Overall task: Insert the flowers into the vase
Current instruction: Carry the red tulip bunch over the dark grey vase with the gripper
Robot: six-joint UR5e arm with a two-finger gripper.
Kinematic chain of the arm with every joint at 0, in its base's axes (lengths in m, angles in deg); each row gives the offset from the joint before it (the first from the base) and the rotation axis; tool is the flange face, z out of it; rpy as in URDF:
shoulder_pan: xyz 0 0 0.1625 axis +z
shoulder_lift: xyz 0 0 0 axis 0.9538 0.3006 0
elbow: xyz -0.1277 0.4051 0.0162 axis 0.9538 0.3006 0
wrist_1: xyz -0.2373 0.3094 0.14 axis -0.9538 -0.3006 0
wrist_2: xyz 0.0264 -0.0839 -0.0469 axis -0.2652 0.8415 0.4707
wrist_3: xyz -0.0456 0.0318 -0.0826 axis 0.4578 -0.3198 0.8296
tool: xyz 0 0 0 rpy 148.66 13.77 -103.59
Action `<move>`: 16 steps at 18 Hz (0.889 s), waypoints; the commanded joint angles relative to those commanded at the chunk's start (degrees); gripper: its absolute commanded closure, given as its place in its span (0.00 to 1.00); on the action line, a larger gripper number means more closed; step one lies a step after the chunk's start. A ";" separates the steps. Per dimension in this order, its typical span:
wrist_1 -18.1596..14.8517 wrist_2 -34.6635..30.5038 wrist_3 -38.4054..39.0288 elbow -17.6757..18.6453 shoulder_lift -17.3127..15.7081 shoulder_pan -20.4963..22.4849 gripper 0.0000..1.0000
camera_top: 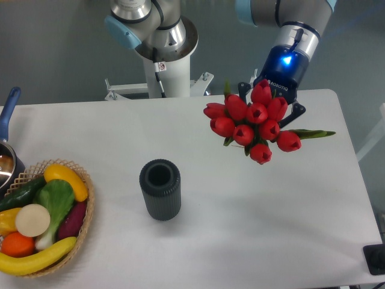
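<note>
**A:** Where are the flowers (252, 123)?

**B:** A bunch of red tulips hangs directly under the end effector (269, 101), lifted above the worktop (240, 211), buds fanned toward the camera. The blooms hide the fingers, so I cannot tell how they stand, though the bunch appears carried by them.

**A:** How will it handle?

**B:** Probably light and springy; best held by the bundled stems.

**A:** The arm?

**B:** It reaches down from the upper right, wrist tilted. The dark ribbed vase (160, 188) stands upright well to the end effector's lower left; a fruit basket (89, 211) sits farther left.
</note>
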 joint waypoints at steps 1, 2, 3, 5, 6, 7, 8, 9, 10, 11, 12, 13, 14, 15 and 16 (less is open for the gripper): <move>0.00 0.00 0.00 0.26 -0.09 -0.35 0.72; 0.00 0.00 0.00 0.44 -0.17 -0.44 0.72; 0.00 0.00 0.09 0.18 -0.09 -0.35 0.72; 0.00 0.00 0.09 0.17 0.00 -0.35 0.72; 0.00 0.00 0.00 0.26 0.00 -0.44 0.72; 0.00 0.00 0.00 0.26 0.00 -0.61 0.72; 0.09 0.00 0.09 0.17 0.09 -0.70 0.72; 0.09 0.00 0.00 0.09 0.17 -0.79 0.72; 0.09 0.00 0.00 0.09 0.35 -0.97 0.72; 0.09 0.00 0.00 0.17 0.44 -1.14 0.72; 0.09 0.00 -0.17 0.00 0.61 -1.84 0.72; 0.17 0.00 -0.87 -0.18 0.79 -2.89 0.72; 0.18 0.09 -2.18 0.00 0.97 -3.95 0.72; 0.18 0.96 -2.81 0.17 0.97 -4.39 0.72; 0.18 3.49 -3.68 0.61 0.97 -5.27 0.72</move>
